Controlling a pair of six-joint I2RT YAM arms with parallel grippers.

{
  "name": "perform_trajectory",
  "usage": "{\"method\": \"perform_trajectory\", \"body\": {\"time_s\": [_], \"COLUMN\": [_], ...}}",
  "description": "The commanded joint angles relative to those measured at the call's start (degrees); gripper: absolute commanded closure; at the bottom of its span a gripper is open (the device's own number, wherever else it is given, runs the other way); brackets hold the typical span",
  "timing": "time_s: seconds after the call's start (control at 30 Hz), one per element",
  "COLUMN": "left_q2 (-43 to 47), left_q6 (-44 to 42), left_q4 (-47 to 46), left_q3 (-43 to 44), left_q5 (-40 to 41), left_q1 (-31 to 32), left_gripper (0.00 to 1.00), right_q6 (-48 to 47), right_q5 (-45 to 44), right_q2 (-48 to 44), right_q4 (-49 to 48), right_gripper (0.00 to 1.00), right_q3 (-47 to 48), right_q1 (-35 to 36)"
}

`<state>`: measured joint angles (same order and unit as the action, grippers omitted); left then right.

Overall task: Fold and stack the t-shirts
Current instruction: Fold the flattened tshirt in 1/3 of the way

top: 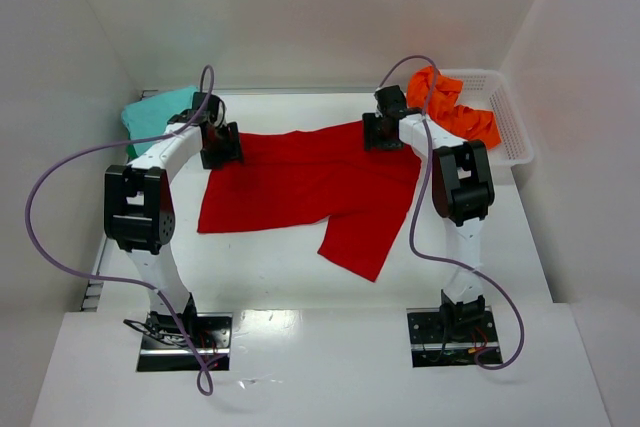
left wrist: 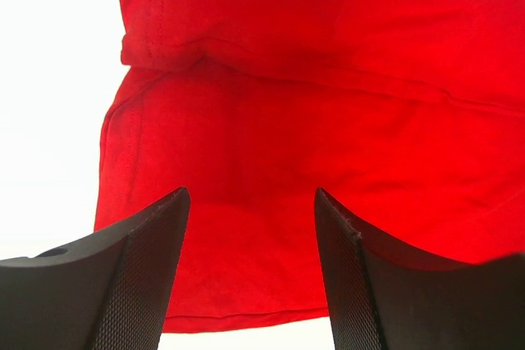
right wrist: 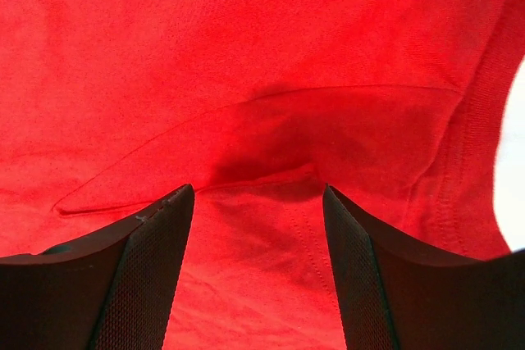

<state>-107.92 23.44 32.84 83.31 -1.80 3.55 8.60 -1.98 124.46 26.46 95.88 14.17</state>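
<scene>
Step in hand, by judgement: gripping red t-shirt [top: 300, 182] for a fold; shirt lies spread mid-table. Teal t-shirt [top: 155, 112] lies just left of red t-shirt's far-left corner. Left gripper [left wrist: 250, 202] hangs over that corner, jaws apart, nothing between. Right gripper [right wrist: 258, 198] over far-right corner, jaws likewise apart, empty. Next move calls for both to drop, pinch cloth edge, lift in step. Basket [top: 510, 122], right of red t-shirt, holds crumpled orange t-shirt [top: 455, 107].
</scene>
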Motion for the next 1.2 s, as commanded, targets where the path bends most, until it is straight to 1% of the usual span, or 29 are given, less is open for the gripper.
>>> {"method": "perform_trajectory", "body": {"time_s": [0.0,0.23,0.3,0.33,0.47,0.5,0.53,0.63,0.67,0.73,0.77,0.83,0.87,0.93,0.97,1.03,1.07,1.17], "left_q2": [1.0,1.6,1.6,1.6,1.6,1.6,1.6,2.1,2.1,2.7,2.7,2.7,2.7,2.7,3.2,3.2,3.2,3.2], "left_q6": [-1.3,-1.8,-1.8,-1.8,-1.8,-2.3,-2.3,-2.3,-2.3,-2.3,-2.3,-2.3,-2.3,-2.3,-2.3,-2.3,-2.3,-2.9], "left_q4": [-0.1,-0.1,-0.1,-0.1,0.5,0.5,0.5,1.0,1.0,1.0,1.0,1.5,1.5,1.5,1.5,1.5,1.5,1.5], "left_q3": [-0.4,-1.0,-1.0,-1.0,-1.0,-1.0,-0.4,0.1,0.1,0.1,0.1,0.1,0.1,0.1,0.1,0.1,0.1,0.1], "left_q5": [-0.7,-0.7,-0.7,-0.7,-0.7,-0.7,-0.1,-0.1,-0.1,-0.1,-0.1,-0.1,-0.1,-0.1,-0.1,-0.1,-0.1,-0.7], "left_q1": [-0.3,-0.3,-0.3,-0.3,-0.3,-0.9,-0.9,-1.5,-2.1,-2.1,-2.1,-2.1,-2.1,-2.1,-2.1,-2.1,-2.1,-2.1], "left_gripper": [0.29,0.29,0.28,0.28,0.28,0.28,0.28,0.28,0.28,0.28,0.28,0.28,0.28,0.28,0.28,0.28,0.28,0.28], "right_q6": [-0.4,-0.4,-0.4,-0.9,-1.0,-1.0,-1.0,-1.0,-1.0,-1.0,-1.0,-1.0,-1.0,-1.0,-1.0,-1.0,-1.0,-1.7], "right_q5": [-2.3,-2.9,-2.9,-2.9,-2.2,-2.2,-2.2,-2.2,-2.2,-2.2,-2.2,-2.2,-2.8,-3.4,-3.4,-3.4,-3.4,-2.8], "right_q2": [-2.8,0.4,0.4,0.4,0.4,1.0,1.0,1.0,1.0,1.0,1.0,1.0,1.0,1.0,0.4,0.4,-0.2,-0.2], "right_q4": [-0.1,1.6,1.6,1.6,2.1,2.1,2.1,2.1,2.1,2.1,2.1,2.1,2.1,2.1,2.1,2.1,2.1,1.6], "right_gripper": [0.30,0.30,0.35,0.42,0.52,0.58,0.58,0.63,0.67,0.72,0.79,0.87,0.89,0.89,0.80,0.67,0.54,0.45], "right_q3": [-0.6,-0.1,-0.1,-0.1,-0.1,-0.1,-0.1,-0.1,-0.1,0.5,0.5,0.5,0.5,-0.1,-0.1,-0.1,-0.1,-0.6], "right_q1": [0.0,0.0,0.0,0.0,0.0,0.0,0.0,0.0,0.0,0.0,0.0,0.0,0.0,0.0,0.0,-0.6,-1.1,-1.7]}}
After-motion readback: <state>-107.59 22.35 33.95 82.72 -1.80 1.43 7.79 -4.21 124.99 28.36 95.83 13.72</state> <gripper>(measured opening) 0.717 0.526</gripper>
